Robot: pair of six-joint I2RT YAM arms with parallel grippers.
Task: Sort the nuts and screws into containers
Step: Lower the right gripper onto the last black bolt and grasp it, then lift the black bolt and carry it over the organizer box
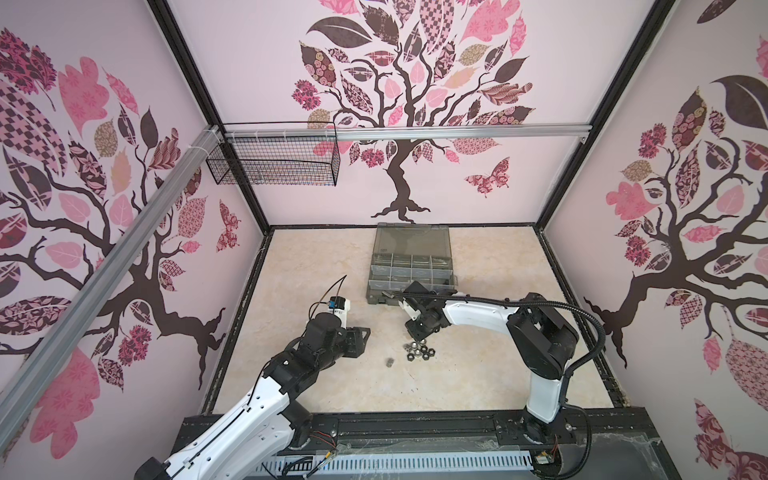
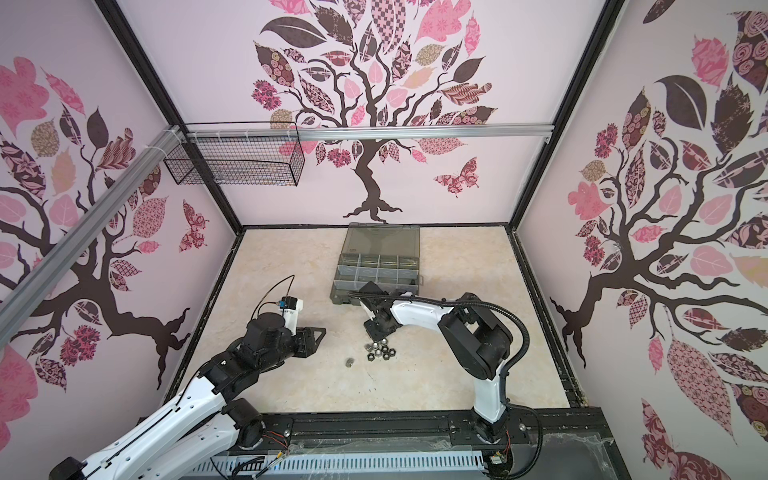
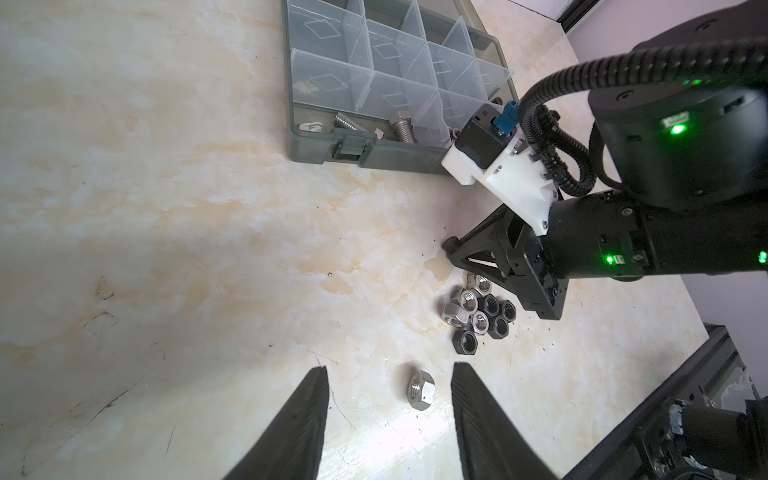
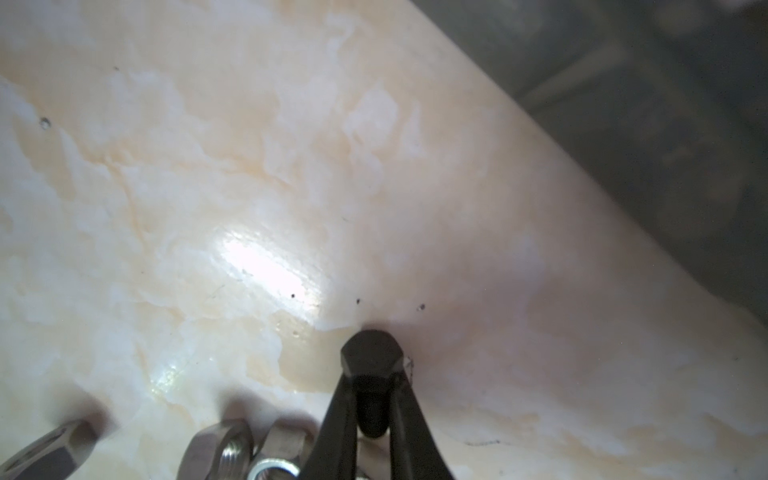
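My right gripper (image 4: 372,384) is shut on a black screw (image 4: 372,353), its hex head sticking out past the fingertips, just above the floor beside a heap of silver and black nuts (image 1: 419,351) (image 3: 482,316). My left gripper (image 3: 389,368) stands open well above the floor, and a lone silver nut (image 3: 420,390) lies below its fingertips, nearer one finger and touching neither. The containers sit in the open organizer case (image 1: 411,266) (image 3: 374,153) at the back; silver screws (image 3: 351,122) lie in a front compartment.
A black wire basket (image 1: 274,166) hangs on the back rail at the left. The case's lid (image 1: 411,239) lies open toward the back wall. Black frame rails edge the marble floor, with the arm bases at the front.
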